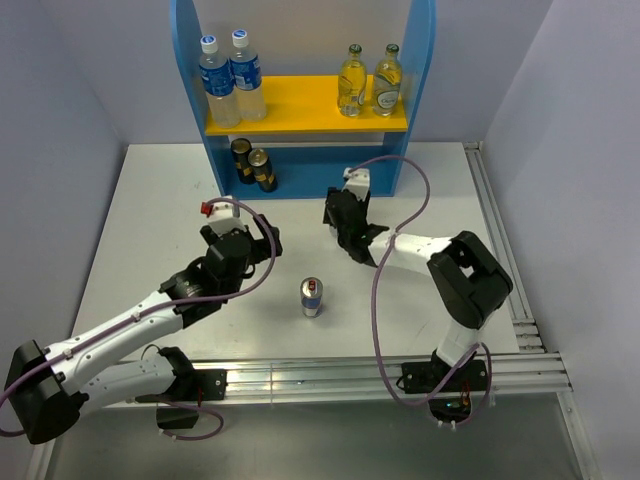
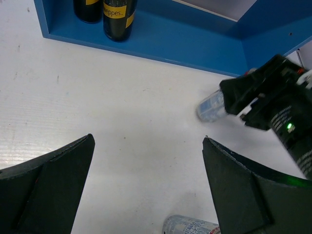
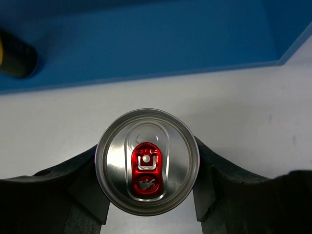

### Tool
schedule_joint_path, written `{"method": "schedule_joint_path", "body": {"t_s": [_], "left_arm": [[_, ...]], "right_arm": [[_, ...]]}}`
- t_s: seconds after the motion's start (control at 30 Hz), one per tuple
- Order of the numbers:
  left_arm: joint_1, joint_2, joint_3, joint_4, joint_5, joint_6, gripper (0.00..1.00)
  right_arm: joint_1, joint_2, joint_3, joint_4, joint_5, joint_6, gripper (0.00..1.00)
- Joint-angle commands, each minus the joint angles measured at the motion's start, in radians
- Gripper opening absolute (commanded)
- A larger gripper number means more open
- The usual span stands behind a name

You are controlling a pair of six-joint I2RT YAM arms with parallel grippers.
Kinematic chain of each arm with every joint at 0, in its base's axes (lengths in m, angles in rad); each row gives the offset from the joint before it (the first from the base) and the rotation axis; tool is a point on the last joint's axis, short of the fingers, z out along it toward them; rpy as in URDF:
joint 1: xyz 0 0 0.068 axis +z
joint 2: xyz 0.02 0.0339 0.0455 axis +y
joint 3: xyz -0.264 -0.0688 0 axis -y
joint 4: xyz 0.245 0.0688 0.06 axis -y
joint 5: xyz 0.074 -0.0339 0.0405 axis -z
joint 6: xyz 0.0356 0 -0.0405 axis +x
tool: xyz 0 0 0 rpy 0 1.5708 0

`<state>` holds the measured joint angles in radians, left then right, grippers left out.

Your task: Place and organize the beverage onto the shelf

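The shelf stands at the back. Its yellow board holds two green-capped glass bottles on the right. Two dark gold-topped cans stand at the left of its blue base. My right gripper is shut on a silver can with a red tab, just in front of the base; both fingers press its sides. In the top view the gripper hides that can. Another silver-blue can stands on the table. My left gripper is open and empty, left of and behind that can.
Two plastic water bottles with blue labels stand at the left of the yellow board. A metal rail runs along the table's right edge. Grey walls close in both sides.
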<state>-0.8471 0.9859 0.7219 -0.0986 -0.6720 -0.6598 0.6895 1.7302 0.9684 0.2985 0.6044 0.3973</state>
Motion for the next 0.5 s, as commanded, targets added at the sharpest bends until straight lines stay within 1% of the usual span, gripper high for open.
{"method": "schedule_joint_path", "body": {"t_s": [0.0, 0.17, 0.33, 0.47], "left_arm": [[-0.015, -0.02, -0.007, -0.01, -0.023, -0.027, 0.99], [-0.036, -0.033, -0.029, -0.004, -0.018, -0.035, 0.99], [-0.047, -0.03, -0.047, -0.007, -0.021, -0.044, 0.99], [-0.063, -0.032, -0.064, 0.019, -0.009, -0.041, 0.99]], "right_arm": [[-0.076, -0.04, 0.098, 0.086, 0.072, -0.047, 0.0], [-0.169, 0.057, 0.213, 0.099, 0.044, -0.086, 0.0], [-0.272, 0.172, 0.372, 0.041, -0.02, -0.084, 0.0], [-0.32, 0.259, 0.458, 0.007, -0.041, -0.08, 0.0]]}}
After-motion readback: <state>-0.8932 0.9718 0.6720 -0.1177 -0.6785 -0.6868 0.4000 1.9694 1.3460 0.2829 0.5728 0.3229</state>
